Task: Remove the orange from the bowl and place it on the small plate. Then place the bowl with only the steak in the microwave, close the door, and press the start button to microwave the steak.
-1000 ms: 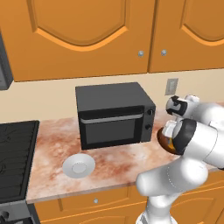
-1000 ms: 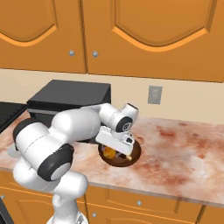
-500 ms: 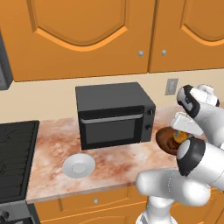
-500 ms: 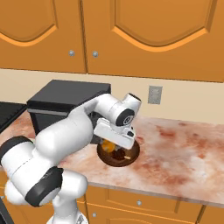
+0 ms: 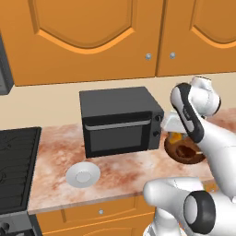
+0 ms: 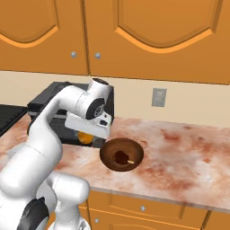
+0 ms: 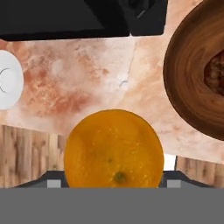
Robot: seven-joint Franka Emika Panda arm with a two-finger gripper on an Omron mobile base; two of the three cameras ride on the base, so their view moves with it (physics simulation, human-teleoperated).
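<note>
My gripper (image 6: 86,133) is shut on the orange (image 7: 113,148), holding it above the counter just left of the bowl (image 6: 108,150). In the left base view the orange (image 5: 176,137) peeks out under the white hand, beside the microwave's right end. The glossy dark-brown bowl (image 5: 171,148) rests on the marble counter with the steak (image 6: 120,157) alone inside. The small pale plate (image 5: 83,175) lies on the counter in front of the microwave, well left of the gripper; the hand view has the plate (image 7: 8,78) at its left edge. The microwave and its door are in view.
A black countertop microwave stands against the wall behind the plate. A black stove (image 5: 14,166) sits at the counter's left end. Orange cabinets hang overhead, and a wall outlet (image 6: 158,97) is behind the bowl.
The gripper has risen out of the bowl with the orange and carried it left toward the microwave. The bowl and steak stayed put.
</note>
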